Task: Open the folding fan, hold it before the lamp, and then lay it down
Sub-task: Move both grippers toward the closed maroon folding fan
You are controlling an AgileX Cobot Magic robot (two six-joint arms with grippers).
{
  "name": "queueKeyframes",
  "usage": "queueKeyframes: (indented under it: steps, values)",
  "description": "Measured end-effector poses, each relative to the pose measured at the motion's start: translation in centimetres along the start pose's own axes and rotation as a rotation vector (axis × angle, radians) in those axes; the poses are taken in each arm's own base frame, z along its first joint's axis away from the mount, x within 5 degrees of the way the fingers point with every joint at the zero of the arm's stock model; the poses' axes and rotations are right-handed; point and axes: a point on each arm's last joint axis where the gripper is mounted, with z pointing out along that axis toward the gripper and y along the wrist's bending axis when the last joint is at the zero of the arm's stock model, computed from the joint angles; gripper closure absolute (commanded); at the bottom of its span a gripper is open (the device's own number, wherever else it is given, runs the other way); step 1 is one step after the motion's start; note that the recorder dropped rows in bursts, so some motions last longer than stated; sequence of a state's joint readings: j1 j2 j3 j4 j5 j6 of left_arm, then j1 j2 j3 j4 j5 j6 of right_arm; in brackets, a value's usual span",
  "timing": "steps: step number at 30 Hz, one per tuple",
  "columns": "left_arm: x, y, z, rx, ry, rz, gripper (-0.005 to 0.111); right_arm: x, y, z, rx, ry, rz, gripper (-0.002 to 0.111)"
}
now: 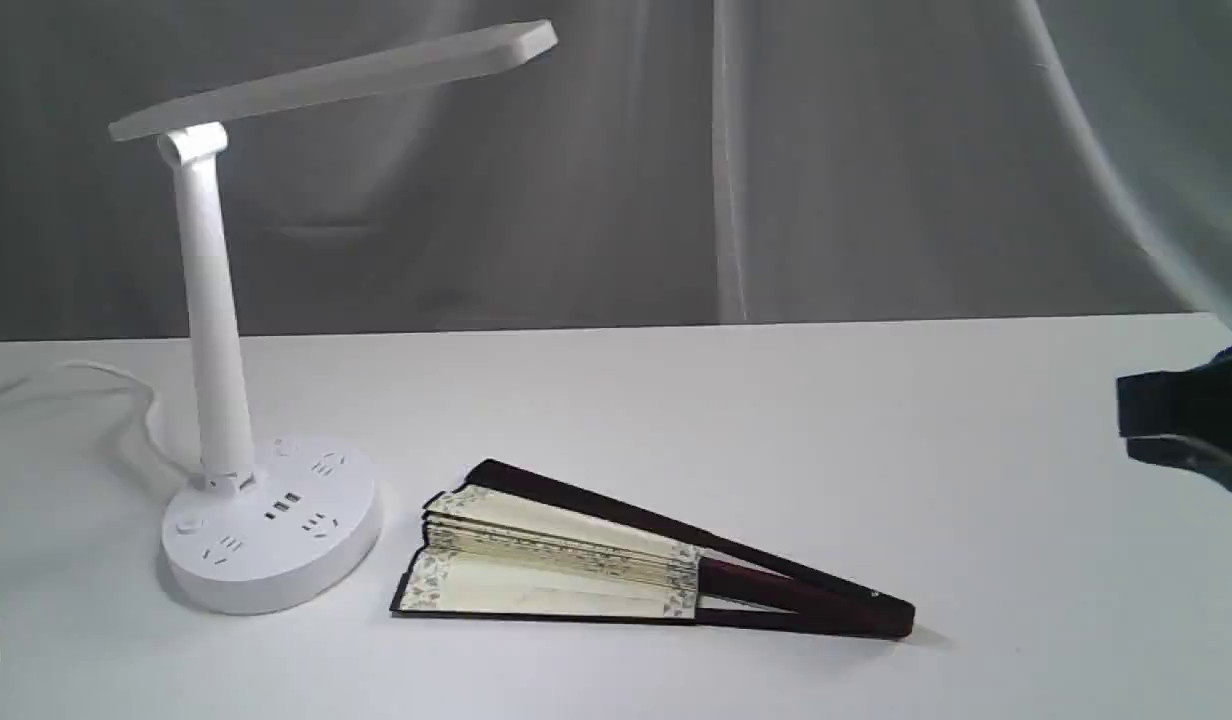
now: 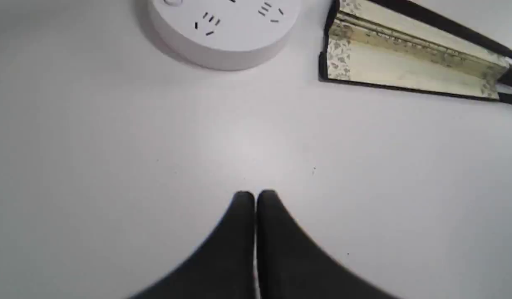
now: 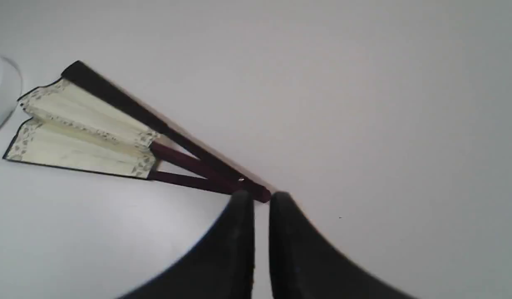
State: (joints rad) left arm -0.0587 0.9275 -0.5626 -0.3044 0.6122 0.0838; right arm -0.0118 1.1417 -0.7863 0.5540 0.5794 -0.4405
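Fan, outside camera: the folding fan (image 1: 576,560) lies flat near the front of the desk (image 1: 776,400), only partly spread. Its paper end is just beside the lamp (image 1: 211,330) and its pivot points right, so nothing has been shown to the light yet.
Right pincer, outside camera: the right pincer (image 1: 1126,420) hovers at the far right edge, well apart from the fan and clear of the desk, on the side the pivot faces.
Room, outside camera: wide bare desk behind and right of the fan. The lamp's base crowds the left, and its long head hangs over that side.
Left pincer, left wrist: the left pincer (image 2: 254,195) has its tips pressed together, empty, over bare desk (image 2: 114,166).
Neighbours, left wrist: the lamp base (image 2: 227,37) and the fan's bordered edge (image 2: 405,58) sit ahead with a slim lane between them.
Right pincer, right wrist: the right pincer (image 3: 261,197) is narrow, just a slit between the tips and nothing in it. It lines up with the fan's pivot (image 3: 256,191), though it does not touch it.
Fan, right wrist: the fan (image 3: 85,128) runs away toward the lamp's rim (image 3: 0,91). I'd judge the clear desk beside the upper guard is the safe side to spread into.
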Motion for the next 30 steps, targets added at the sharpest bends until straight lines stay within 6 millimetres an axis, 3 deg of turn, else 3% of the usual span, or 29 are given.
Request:
queueKeyframes:
  steps: [9,17,30]
  values:
    - [-1.6,-1.0,1.6,0.025,0.091,0.083,0.107,1.0,0.5,3.4,-0.059,0.144,-0.013,0.100]
    - [-2.0,-3.3,4.0,0.069,0.161,0.149,0.107,2.2,0.6,6.7,-0.162,0.293,0.029,0.083]
    - [-3.5,-7.2,9.0,0.112,0.136,0.332,0.107,-1.6,0.9,11.2,-0.307,0.427,0.015,0.083]
